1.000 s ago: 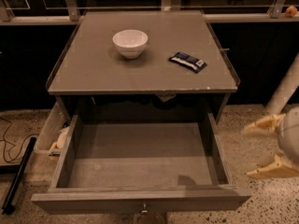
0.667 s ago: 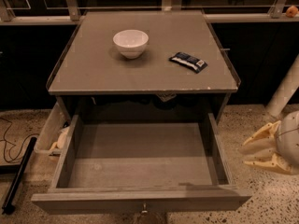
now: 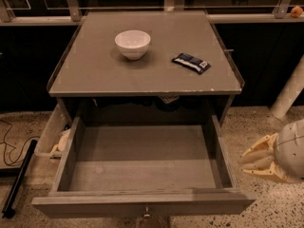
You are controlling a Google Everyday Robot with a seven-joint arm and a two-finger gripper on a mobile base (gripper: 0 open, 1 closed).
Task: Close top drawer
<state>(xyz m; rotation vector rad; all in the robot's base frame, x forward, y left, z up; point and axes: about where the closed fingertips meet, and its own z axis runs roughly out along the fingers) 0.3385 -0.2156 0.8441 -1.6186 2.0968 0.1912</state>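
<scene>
The top drawer (image 3: 142, 158) of the grey cabinet stands pulled far out toward me. Its bare grey inside is empty. Its flat front (image 3: 95, 205) runs along the bottom of the view, with the small metal knob (image 3: 146, 213) at its middle. My gripper (image 3: 246, 159) is to the right of the drawer, beside its right side wall and a little apart from it, over the speckled floor. Its cream fingers (image 3: 259, 156) lie close together, point left toward the drawer and hold nothing.
A white bowl (image 3: 132, 43) and a dark blue packet (image 3: 191, 62) lie on the cabinet top (image 3: 95, 75). A small bin with things in it stands at the cabinet's left. A black bar (image 3: 16, 186) and cable lie on the floor at left. A pale post (image 3: 289, 89) stands at right.
My gripper's fingers were spread apart one second ago and have come together. The gripper has shifted slightly down beside the drawer's right side. The drawer has not moved.
</scene>
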